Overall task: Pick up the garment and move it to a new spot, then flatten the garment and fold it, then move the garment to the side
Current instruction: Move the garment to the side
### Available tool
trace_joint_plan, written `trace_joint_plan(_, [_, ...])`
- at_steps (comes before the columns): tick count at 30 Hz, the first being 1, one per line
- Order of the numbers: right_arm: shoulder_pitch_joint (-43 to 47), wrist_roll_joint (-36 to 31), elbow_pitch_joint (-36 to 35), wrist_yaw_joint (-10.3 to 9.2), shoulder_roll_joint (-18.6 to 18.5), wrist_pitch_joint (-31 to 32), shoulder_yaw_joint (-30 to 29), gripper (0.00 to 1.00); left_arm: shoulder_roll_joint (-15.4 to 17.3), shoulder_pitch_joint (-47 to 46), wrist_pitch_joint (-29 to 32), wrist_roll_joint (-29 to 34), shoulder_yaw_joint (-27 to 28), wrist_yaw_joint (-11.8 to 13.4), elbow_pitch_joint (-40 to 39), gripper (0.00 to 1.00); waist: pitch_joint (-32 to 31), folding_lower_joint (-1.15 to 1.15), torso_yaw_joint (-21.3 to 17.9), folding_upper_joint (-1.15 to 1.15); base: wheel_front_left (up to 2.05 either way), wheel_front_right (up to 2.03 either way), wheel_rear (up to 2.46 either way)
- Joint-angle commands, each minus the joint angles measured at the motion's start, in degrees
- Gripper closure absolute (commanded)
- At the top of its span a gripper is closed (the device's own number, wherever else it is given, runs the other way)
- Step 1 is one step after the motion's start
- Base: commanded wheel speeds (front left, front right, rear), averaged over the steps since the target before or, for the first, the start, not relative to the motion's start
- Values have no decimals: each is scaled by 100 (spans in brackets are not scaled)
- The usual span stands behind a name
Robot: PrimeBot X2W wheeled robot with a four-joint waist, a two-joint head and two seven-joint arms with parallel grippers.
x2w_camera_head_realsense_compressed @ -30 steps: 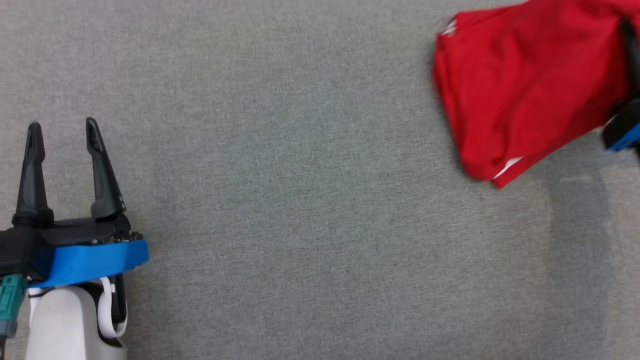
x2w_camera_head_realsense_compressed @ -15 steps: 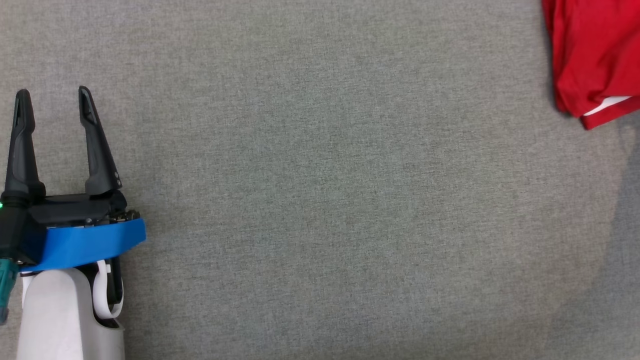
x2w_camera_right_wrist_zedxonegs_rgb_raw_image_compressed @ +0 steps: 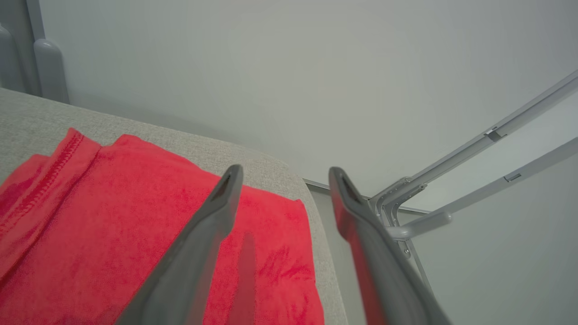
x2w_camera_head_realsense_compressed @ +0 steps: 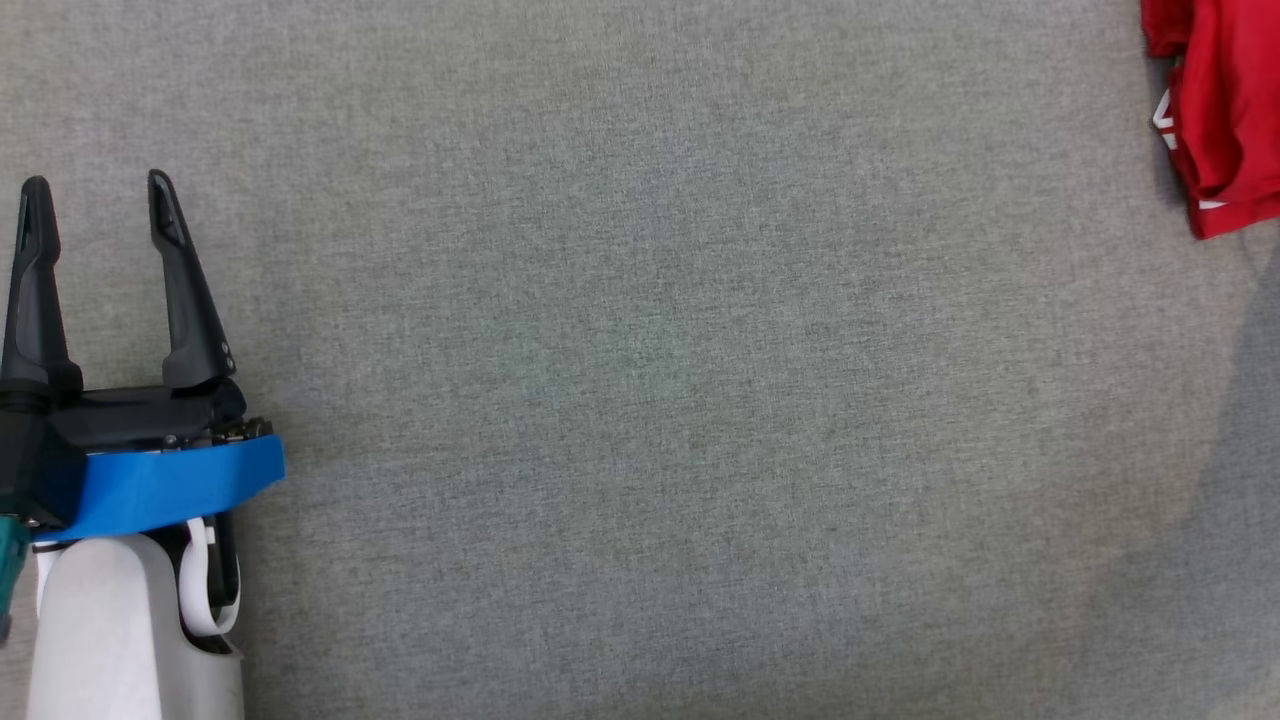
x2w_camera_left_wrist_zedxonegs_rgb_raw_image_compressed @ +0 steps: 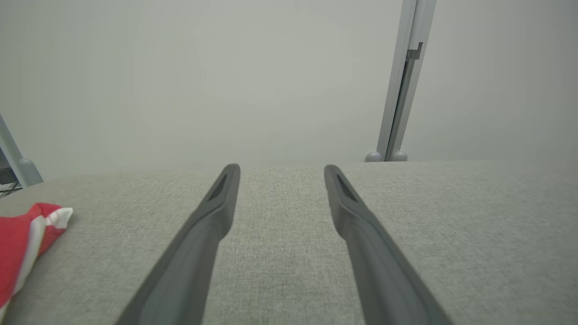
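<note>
Grey fabric-covered table (x2w_camera_head_realsense_compressed: 640, 400), red garment (x2w_camera_head_realsense_compressed: 1230, 110) with white trim lying near its right edge

1. The right gripper (x2w_camera_right_wrist_zedxonegs_rgb_raw_image_compressed: 285, 171) has its two dark fingers spread wide, with nothing pinched between them.
2. The red garment (x2w_camera_right_wrist_zedxonegs_rgb_raw_image_compressed: 113, 216) lies flat right under it, spreading out from below the finger on the view's left and off to that side. There's a stitched hem way out on that side.
3. The garment sits on a grey fabric table (x2w_camera_right_wrist_zedxonegs_rgb_raw_image_compressed: 40, 117). The table's rounded edge runs down through the gap between the fingers.
4. The other finger hangs past that edge and picks up a reddish tint.
5. Beyond the tips is a plain pale wall (x2w_camera_right_wrist_zedxonegs_rgb_raw_image_compressed: 271, 67).
6. Out past that far finger are slanted grey metal rails (x2w_camera_right_wrist_zedxonegs_rgb_raw_image_compressed: 474, 149).
</note>
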Motion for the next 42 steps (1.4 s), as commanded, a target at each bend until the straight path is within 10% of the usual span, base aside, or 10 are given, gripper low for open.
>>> trace_joint_plan(1, [-89,-37,59,1,15,-71,-41,0,9,-63,-13,8,35,5,16,0,-42,0,-4,0,0,0,0])
trace_joint_plan(42, [4471,1103,-3275,1,2336,-588,299,0,-270,1755,-13,-198,101,59,823,0,-2945,0,87,0,0,0,0])
